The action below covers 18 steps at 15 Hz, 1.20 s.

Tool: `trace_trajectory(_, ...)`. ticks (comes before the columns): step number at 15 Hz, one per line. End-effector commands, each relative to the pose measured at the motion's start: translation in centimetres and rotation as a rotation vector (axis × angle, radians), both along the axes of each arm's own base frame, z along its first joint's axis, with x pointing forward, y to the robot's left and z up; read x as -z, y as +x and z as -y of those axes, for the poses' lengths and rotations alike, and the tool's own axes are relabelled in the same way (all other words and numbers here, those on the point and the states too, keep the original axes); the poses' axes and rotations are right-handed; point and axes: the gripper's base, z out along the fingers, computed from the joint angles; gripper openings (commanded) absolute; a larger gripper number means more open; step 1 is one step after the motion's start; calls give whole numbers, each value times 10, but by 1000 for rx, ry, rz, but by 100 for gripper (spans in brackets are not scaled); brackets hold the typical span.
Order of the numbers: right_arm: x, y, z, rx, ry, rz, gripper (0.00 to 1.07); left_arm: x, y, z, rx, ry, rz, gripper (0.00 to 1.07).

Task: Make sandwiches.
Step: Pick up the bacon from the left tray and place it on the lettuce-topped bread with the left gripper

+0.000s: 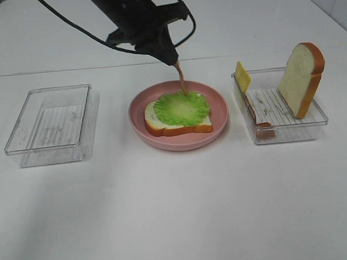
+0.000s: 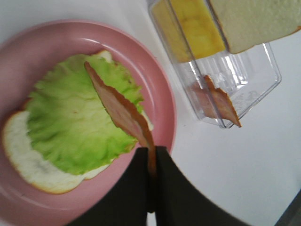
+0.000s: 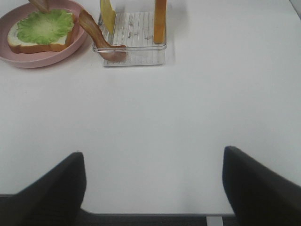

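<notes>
Right, your left pincer is clenched on a bacon strip, its lower end at the lettuce on the bread in the plate. Your right pincer hangs released over the counter, well apart from the tray.

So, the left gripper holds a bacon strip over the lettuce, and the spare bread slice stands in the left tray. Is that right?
Not quite. The left gripper does hold a bacon strip over the lettuce, but the spare bread slice stands in the right tray, as the exterior high view shows.
</notes>
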Motion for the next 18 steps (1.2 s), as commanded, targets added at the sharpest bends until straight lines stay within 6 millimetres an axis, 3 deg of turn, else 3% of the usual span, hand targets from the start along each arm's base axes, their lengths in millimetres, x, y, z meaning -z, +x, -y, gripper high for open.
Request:
trace_trajectory(1, 1, -2, 0, -2, 1, 23, 78, 23, -10, 30, 59, -50, -75, 0)
trace_trajectory(5, 1, -2, 0, -2, 1, 23, 78, 58, -13, 41, 82, -11, -130, 0)
trace_trajectory(12, 1, -2, 0, -2, 1, 23, 78, 64, -5, 21, 53, 242, -44, 0)
trace_trajectory(18, 1, -2, 0, -2, 1, 23, 78, 61, -2, 13, 28, 287, -21, 0)
